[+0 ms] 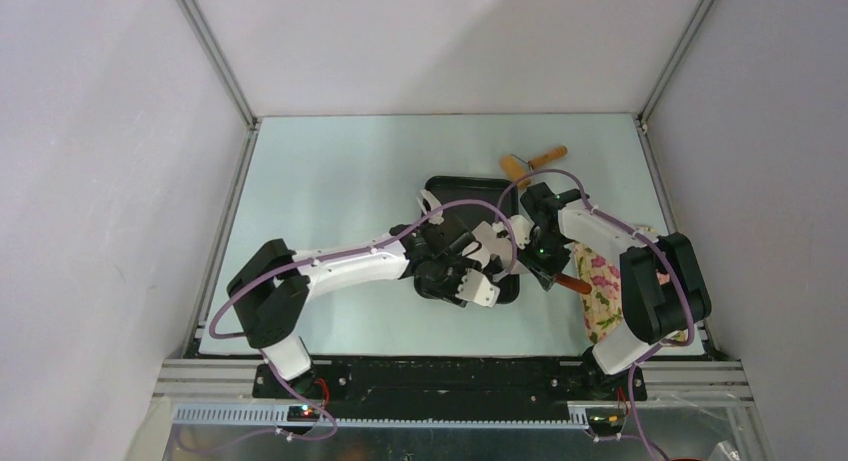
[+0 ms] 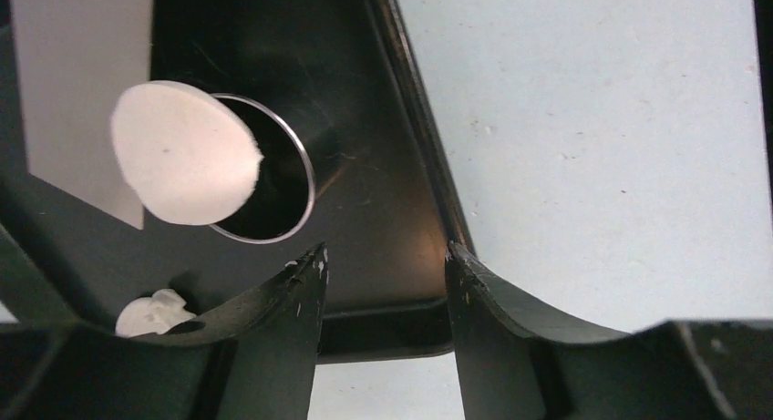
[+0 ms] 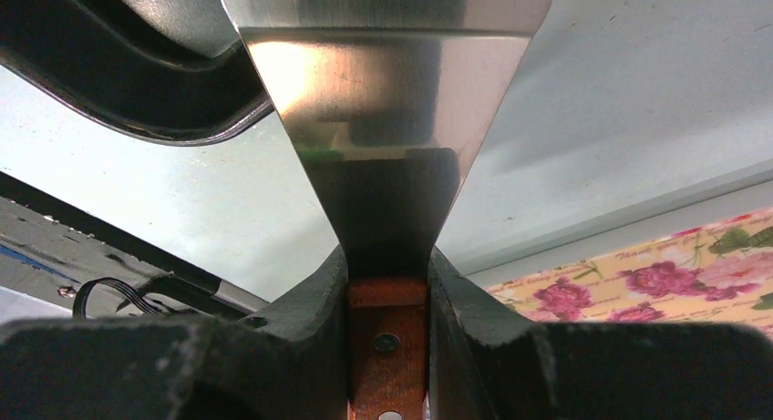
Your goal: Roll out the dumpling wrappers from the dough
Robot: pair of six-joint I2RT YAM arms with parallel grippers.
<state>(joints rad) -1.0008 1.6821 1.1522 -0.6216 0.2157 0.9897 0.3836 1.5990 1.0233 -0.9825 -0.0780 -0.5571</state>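
The pale tabletop (image 1: 330,201) carries everything. The black tray (image 1: 465,188) lies at its centre, with both arms bent over it from 6 o'clock.

At about 4 o'clock from the tray, a floral cloth (image 1: 600,291) lies partly under the right arm. A wooden rolling pin (image 1: 535,163) rests on the tabletop at 1 o'clock, just beyond the tray's far right corner.

The right fingers (image 3: 310,329) are clenched on the brown riveted handle of a steel spatula (image 3: 392,92). Its broad blade points toward 12 o'clock in the right wrist view, close to the tray's rim.

The left fingers (image 2: 283,338) stand apart with nothing between them. They hang over the tray's edge where it meets the tabletop.

Inside the tray, the left wrist view shows a round steel cup (image 2: 273,197) with a thin bright rim and a dark inside.

The dough (image 2: 182,151) is a flat, matt white disc, nearly round, with a slightly ragged edge at 3 o'clock. It overlaps the cup's rim on the 9 o'clock side and sits at about 10 o'clock from the left fingertips.

A much smaller knobbly white lump (image 2: 150,312) lies on the tray floor at 6 o'clock from the disc, partly hidden by the left-hand finger.
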